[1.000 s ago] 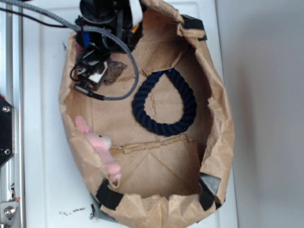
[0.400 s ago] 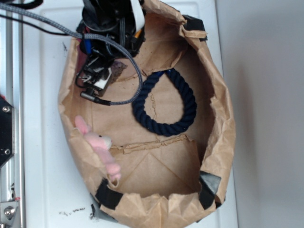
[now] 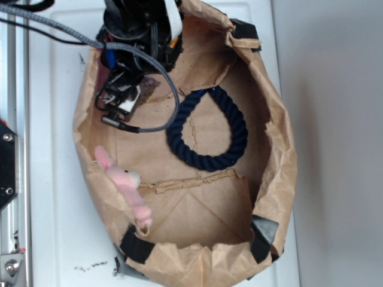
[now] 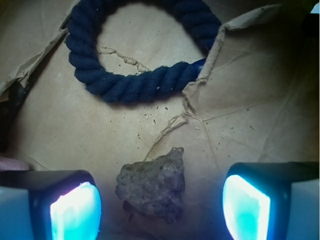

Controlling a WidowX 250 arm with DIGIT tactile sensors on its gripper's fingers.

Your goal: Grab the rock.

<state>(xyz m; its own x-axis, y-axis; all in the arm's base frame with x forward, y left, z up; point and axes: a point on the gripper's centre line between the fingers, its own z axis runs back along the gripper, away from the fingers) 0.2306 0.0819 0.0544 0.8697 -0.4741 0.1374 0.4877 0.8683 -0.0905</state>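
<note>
Rock (image 4: 154, 189) on brown paper bag floor (image 4: 75, 130), between spread gripper (image 4: 160, 202) fingers (image 4: 75, 207), untouched, dark blue rope ring (image 4: 142, 47) near beyond rock

Paper bag, rope ring and plush bunny on a white table (image 3: 54, 179)

The dark blue rope ring (image 3: 207, 128) lies on the floor of the brown paper bag (image 3: 281, 167); the pink plush bunny (image 3: 124, 182) leans against its left wall.
</note>
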